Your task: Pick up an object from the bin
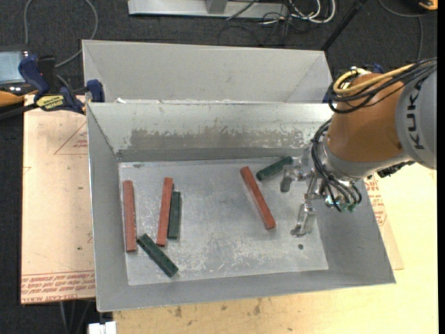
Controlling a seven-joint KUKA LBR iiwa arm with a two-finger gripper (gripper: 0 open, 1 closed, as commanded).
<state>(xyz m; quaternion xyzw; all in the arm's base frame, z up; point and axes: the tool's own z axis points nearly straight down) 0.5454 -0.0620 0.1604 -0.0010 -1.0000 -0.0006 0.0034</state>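
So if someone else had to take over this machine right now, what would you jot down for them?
Gripper: open, nothing between its fingers, low over the right side of the bin.
Nearest things: a slanted red stick just to its left, and a green stick by that one's upper end.
Further off, at the left: two more red sticks and two more green sticks.
Done: nothing picked yet.
Left: close on one stick and lift it out. The slanted red one looks the handiest.
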